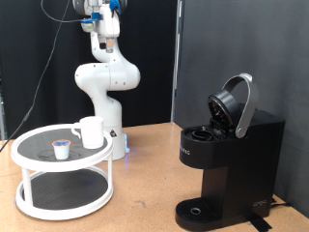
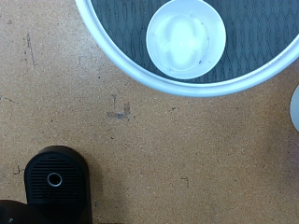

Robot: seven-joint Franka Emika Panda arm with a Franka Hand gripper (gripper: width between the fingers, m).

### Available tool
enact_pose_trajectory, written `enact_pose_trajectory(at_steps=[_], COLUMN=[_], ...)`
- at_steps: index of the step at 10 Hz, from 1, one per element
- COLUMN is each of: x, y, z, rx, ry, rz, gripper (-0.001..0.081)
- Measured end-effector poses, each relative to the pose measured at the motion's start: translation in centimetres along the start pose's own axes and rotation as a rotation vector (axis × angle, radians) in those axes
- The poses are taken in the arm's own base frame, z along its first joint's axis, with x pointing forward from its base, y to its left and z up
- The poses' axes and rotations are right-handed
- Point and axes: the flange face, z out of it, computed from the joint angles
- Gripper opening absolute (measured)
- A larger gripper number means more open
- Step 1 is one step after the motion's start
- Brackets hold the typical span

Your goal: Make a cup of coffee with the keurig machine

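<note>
The white mug point(image 1: 92, 131) stands upright on the top tier of a round white two-tier tray point(image 1: 29, 160) at the exterior view's left. A small white pod with a blue top point(image 1: 62, 148) sits beside it on the same tier. The black keurig machine point(image 1: 227, 159) stands at the right with its rounded lid point(image 1: 235, 104) hinged open. My gripper point(image 1: 101, 12) is high above the table at the top edge, well clear of everything. In the wrist view the mug point(image 2: 185, 37) shows from above inside the tray's rim point(image 2: 121, 58), with the keurig's drip base point(image 2: 56, 182) apart from it. No fingers show there.
The arm's white base point(image 1: 104, 87) stands behind the tray on the brown tabletop point(image 1: 145, 174). A dark grey panel stands behind the machine. A white object point(image 2: 295, 107) shows at the wrist view's edge.
</note>
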Motion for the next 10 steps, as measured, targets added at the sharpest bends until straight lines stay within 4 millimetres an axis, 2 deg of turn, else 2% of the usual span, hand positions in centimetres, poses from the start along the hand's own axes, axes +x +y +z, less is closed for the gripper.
enact_pose_trajectory(at_steps=[2, 8, 10], x=[0.6, 9.1, 11.4], y=[-0.4, -5.2, -6.3], z=[0.1, 0.5, 0.6], rx=[-0.004, -0.01, -0.015], ry=[-0.001, 0.018, 0.012], rz=[-0.003, -0.014, 0.0], gripper=[0.0734, 0.0734, 0.0734])
